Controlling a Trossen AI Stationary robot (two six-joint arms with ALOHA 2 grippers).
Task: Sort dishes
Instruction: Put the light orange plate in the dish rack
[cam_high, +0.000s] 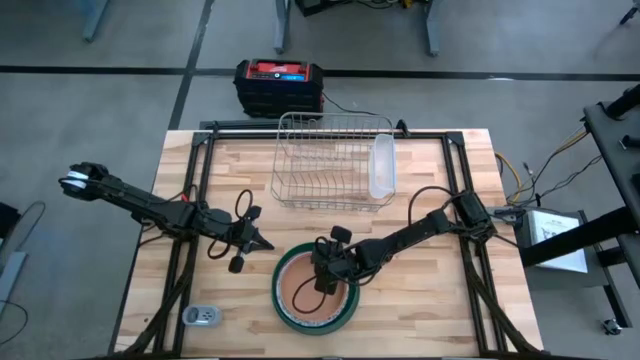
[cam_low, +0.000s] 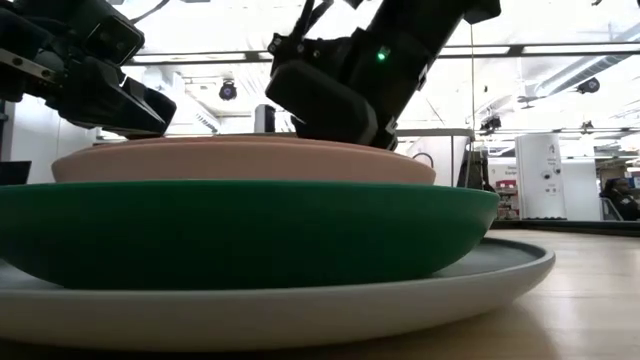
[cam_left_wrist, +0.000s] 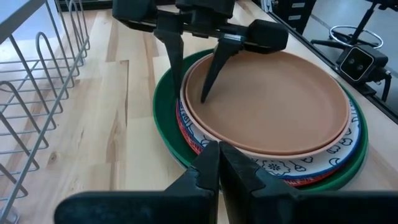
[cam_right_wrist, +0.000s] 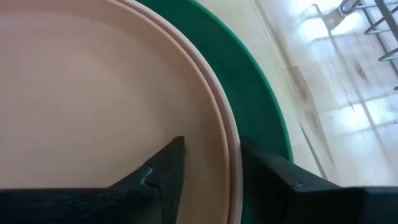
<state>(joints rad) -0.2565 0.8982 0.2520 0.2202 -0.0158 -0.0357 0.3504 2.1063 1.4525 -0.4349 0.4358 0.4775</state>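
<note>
While the wire rack (cam_high: 322, 160) stands upper centre, left gripper (cam_high: 240, 255), fingers closed and empty, waits left of the plate stack (cam_high: 316, 292) at lower centre; right gripper (cam_high: 320, 281), open, straddles the top terracotta plate's (cam_right_wrist: 81, 106) rim.

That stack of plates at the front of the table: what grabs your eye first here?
The stack of plates at the table's front edge: pink plate on top, patterned and green ones beneath. The right gripper straddles the pink plate's rim, fingers open. The left gripper waits, shut, just beside the stack, and an empty wire rack stands behind.
</note>
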